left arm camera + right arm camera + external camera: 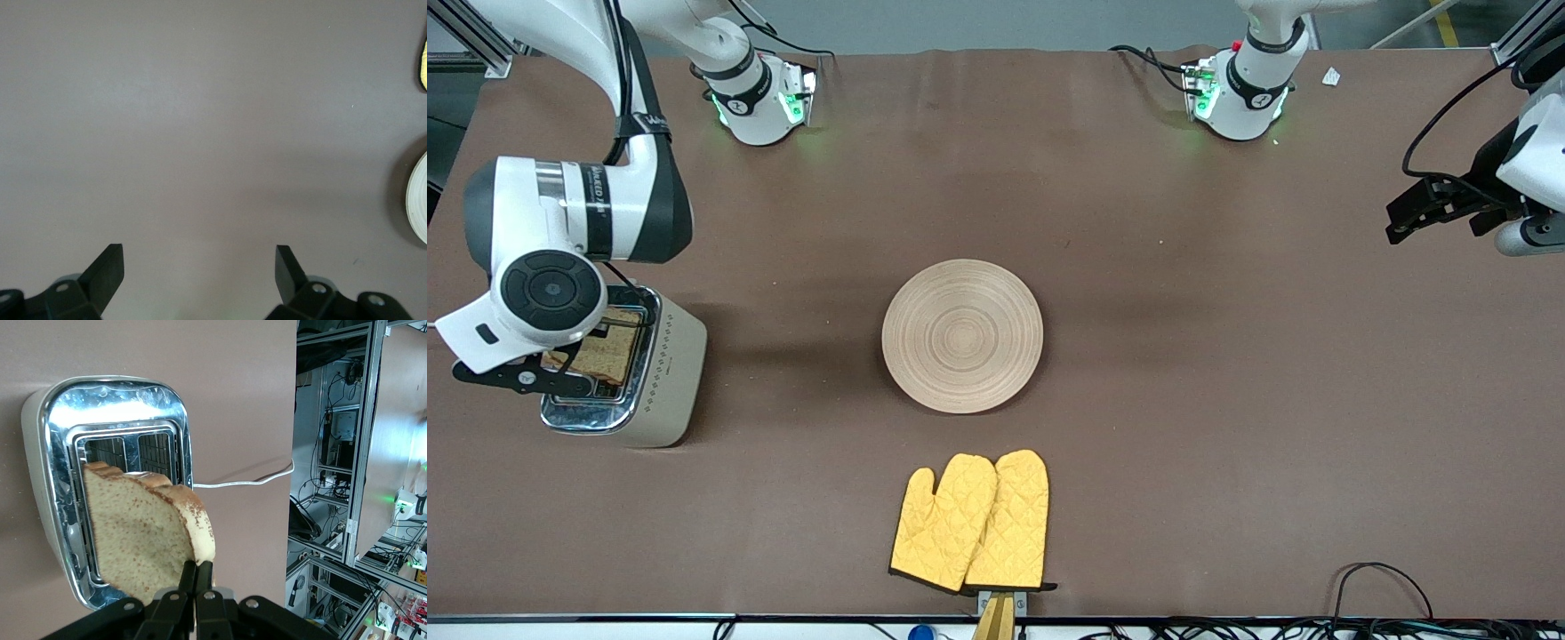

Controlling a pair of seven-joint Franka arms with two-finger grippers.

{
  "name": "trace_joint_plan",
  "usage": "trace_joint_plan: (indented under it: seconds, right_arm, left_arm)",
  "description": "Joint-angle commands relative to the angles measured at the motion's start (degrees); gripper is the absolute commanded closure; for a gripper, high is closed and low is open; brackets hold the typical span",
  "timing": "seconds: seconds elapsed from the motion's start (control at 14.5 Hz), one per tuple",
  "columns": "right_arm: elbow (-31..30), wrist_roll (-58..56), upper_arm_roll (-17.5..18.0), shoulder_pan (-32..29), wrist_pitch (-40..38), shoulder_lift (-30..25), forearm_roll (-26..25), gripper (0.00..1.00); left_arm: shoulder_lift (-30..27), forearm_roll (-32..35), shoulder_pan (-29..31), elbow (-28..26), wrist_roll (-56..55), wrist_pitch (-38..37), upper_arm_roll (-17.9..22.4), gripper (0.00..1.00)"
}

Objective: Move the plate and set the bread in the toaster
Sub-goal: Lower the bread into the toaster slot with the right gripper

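The beige toaster (669,373) with its chrome top (113,392) stands at the right arm's end of the table. My right gripper (196,565) is above it, shut on the crust edge of the brown bread (137,533). The slice (609,354) hangs tilted over the slots; whether its lower edge is inside one is hidden. The round light-wood plate (962,335) lies bare at mid-table, and its rim (419,208) shows in the left wrist view. My left gripper (1400,220) waits open over the left arm's end of the table, nothing between its fingers (107,270).
A pair of yellow oven mitts (974,520) lies near the table's front edge, nearer to the front camera than the plate. The toaster's white cord (253,479) trails off the table's end. Cables hang along the front edge.
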Motion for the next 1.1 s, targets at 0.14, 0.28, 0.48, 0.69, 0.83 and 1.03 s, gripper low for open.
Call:
trace_joint_plan:
  seconds: [0.14,0.28,0.48,0.69,0.83,1.03]
  right_arm:
    - [-1.5,1.2,0.5,-1.0,0.5,-0.5,-1.5,1.0]
    - [-1.5,1.2,0.5,-1.6,0.9,-0.1,-1.4,1.0]
    - [-1.5,1.2,0.5,-1.7,2.1,0.4,-1.3,1.0]
    - [-1.4,1.3,0.5,-1.8,3.9,1.0,-1.2,1.0]
    - [-1.4,1.4,0.5,-2.0,5.5,1.9,-1.1,0.99]
    - [-1.4,1.6,0.6,-3.1,6.4,3.7,1.3,0.98]
  left_arm:
    - [0.3,0.5,-0.2,0.9,1.1,0.1,-0.2,0.0]
    - [0.4,0.4,-0.2,0.9,1.1,0.1,-0.1,0.0]
    - [0.5,0.4,-0.4,0.9,1.0,0.1,-0.1,0.0]
    - [0.4,0.3,-0.2,0.9,0.9,0.1,-0.1,0.0]
    - [0.4,0.3,-0.3,0.9,0.9,0.1,-0.2,0.0]
    - [0.4,0.3,-0.3,0.9,0.9,0.1,-0.2,0.0]
